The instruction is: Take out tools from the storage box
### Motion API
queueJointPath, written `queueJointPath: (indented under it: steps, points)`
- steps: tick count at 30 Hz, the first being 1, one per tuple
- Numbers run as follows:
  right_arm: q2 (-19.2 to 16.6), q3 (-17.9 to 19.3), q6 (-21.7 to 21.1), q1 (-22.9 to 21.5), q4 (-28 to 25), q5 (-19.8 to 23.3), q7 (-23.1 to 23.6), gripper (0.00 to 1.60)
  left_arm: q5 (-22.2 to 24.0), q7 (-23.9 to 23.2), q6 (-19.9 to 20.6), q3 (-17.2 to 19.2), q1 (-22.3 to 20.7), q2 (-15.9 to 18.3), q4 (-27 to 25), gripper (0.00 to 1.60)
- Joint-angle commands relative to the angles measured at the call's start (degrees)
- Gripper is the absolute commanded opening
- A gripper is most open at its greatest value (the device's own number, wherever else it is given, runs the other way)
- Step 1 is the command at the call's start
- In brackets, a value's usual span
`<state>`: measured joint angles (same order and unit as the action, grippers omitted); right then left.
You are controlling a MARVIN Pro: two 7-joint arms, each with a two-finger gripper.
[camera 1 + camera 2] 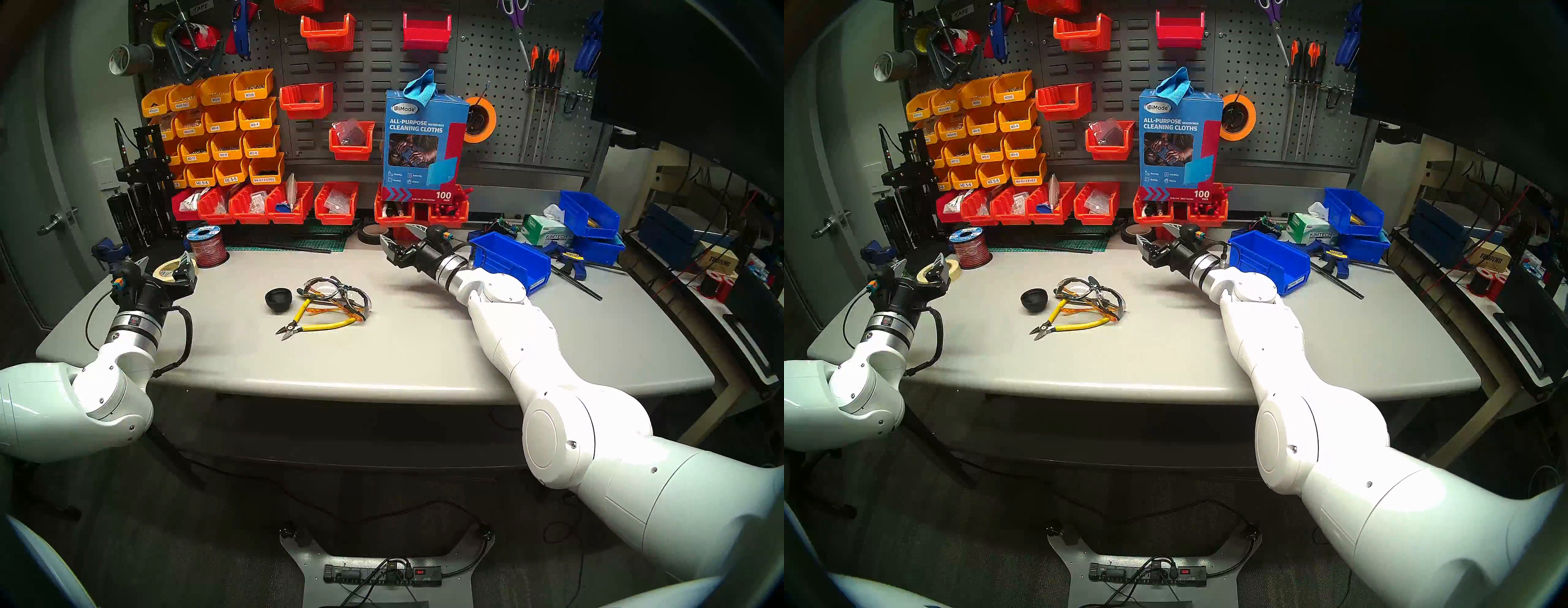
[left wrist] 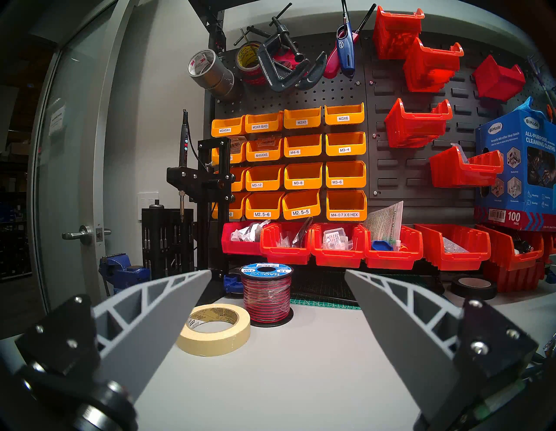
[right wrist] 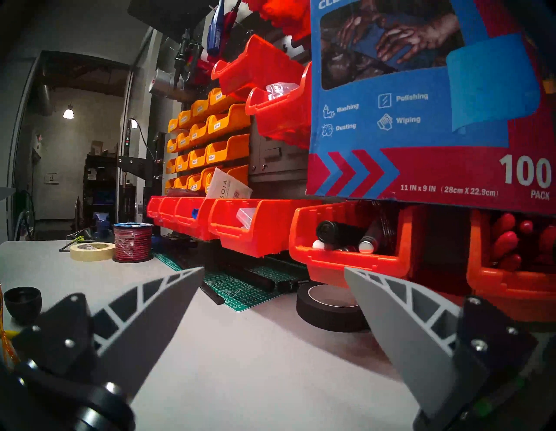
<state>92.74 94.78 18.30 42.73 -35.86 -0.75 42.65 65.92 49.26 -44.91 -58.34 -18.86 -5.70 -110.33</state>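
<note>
In the head views, a black round cup [image 1: 278, 299] sits mid-table. Just right of it lie clear safety glasses [image 1: 341, 295] with an orange-black frame, resting partly on yellow-handled cutters [image 1: 316, 325]. A dark plier tip [image 1: 305, 293] shows under the glasses. The blue storage box [image 1: 511, 259] with a white label on its lip stands at the right, behind my right forearm; its inside is hidden. My right gripper [image 1: 396, 235] hovers open and empty left of the box. At the table's left edge, my left gripper [image 1: 165, 260] is open and empty. The cup [image 3: 22, 301] also shows in the right wrist view.
A masking tape roll [image 2: 213, 329] and a red wire spool [image 2: 267, 293] sit before the left gripper. A black tape roll [image 3: 329, 307] and red bins [image 3: 346, 252] under a cleaning-cloth box [image 1: 424, 144] face the right gripper. Other blue bins [image 1: 589, 214], a tissue box [image 1: 547, 231] and a clamp [image 1: 566, 259] crowd the right.
</note>
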Motion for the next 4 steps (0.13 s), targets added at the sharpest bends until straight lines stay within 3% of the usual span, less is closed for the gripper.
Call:
queueJointPath:
  steps: [1,4]
  points:
    - [1.3,0.3,1.8,1.7,-4.0,-0.2,-2.9,1.60,-0.1,0.0,-0.1,0.6,-0.6,-0.1,0.1,1.60]
    - [1.9,0.6,2.7,3.2,-6.2,-0.3,-4.9,1.60,-0.1,0.0,-0.1,0.6,-0.6,-0.1,0.1,1.60]
